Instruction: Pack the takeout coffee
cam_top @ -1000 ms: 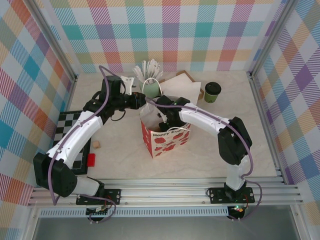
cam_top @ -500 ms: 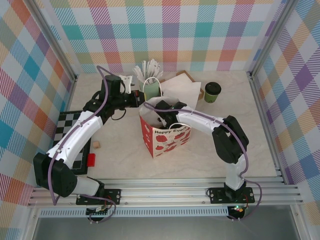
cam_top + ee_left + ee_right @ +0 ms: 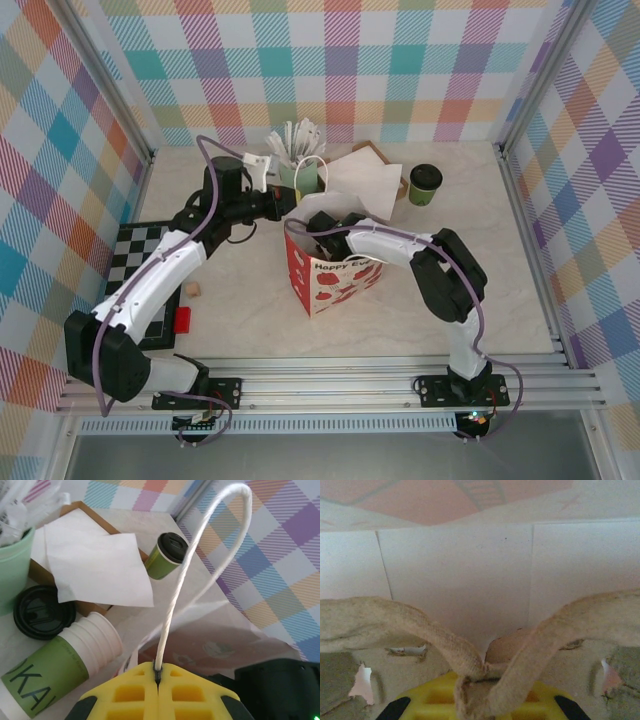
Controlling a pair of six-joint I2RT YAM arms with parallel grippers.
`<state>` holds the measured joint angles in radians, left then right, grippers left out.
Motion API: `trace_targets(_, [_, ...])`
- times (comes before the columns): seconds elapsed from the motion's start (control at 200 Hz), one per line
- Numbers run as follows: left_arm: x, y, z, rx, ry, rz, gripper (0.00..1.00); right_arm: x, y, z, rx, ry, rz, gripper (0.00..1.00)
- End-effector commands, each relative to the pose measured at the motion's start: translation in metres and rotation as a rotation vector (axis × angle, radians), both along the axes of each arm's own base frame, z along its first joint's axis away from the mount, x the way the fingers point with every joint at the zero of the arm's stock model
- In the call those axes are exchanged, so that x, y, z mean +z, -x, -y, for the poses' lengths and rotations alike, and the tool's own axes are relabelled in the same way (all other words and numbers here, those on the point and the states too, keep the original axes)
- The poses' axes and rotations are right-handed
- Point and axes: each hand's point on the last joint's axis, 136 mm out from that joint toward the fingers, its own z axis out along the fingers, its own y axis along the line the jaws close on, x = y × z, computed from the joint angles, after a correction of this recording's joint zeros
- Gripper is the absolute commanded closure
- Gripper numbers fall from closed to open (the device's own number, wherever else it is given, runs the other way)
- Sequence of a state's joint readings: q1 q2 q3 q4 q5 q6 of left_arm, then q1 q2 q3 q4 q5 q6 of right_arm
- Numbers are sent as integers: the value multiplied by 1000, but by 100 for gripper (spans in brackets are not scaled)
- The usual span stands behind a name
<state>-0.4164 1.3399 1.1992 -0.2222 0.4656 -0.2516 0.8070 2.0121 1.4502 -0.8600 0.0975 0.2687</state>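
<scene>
Nearest the bases, the gift bag (image 3: 335,282) stands mid-table; the right gripper (image 3: 480,681) reaches into its mouth, jaws pinched on a tan moulded-pulp cup carrier; just beyond, the left gripper (image 3: 158,676) is clamped on the bag's white cord handle (image 3: 186,565); farther right, well apart, the takeout coffee (image 3: 425,184) stands upright near the back wall.

dark green takeout coffee (image 3: 425,184), black-lidded; upright, far back right
</scene>
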Motion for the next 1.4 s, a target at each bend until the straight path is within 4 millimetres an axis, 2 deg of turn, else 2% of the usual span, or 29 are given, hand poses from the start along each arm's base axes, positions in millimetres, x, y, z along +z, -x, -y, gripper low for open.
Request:
trace_targets(0.0, [29,16,15,-110,27,151,100,-27,18,16,-19,93,-83,99])
trace_targets(0.22, [23,12,1,-52,-67,215,100,-5,12,13,-17,72,-29,82])
trace_targets(0.395, [22,13,-2,-66,-112,265,100,26,6,3,-16,-4,31,80])
trace_targets(0.55, [21,10,-7,-38,-134,295,100,44,8,3,-36,-7,24,100])
trace_targets(0.665, [30,11,-8,-32,-140,348,100,52,18,3,-63,-4,-35,100])
trace_targets(0.77, [39,15,-3,-48,-136,401,100,49,23,7,-72,33,-75,100])
trace_targets(0.98, [50,22,12,-91,-101,456,100,26,23,13,-79,99,-104,100])
trace_targets(1.105, [51,20,11,-71,-102,474,100,19,24,15,-84,116,-108,100])
trace_targets(1.215, [46,20,9,-70,-120,471,100,31,21,6,-82,58,-78,76])
trace_targets(1.27, [42,22,11,-83,-124,465,100,45,16,-3,-82,-9,-39,68])
trace_targets(1.395, [30,24,11,-106,-148,454,100,78,3,-18,-90,-135,60,57])
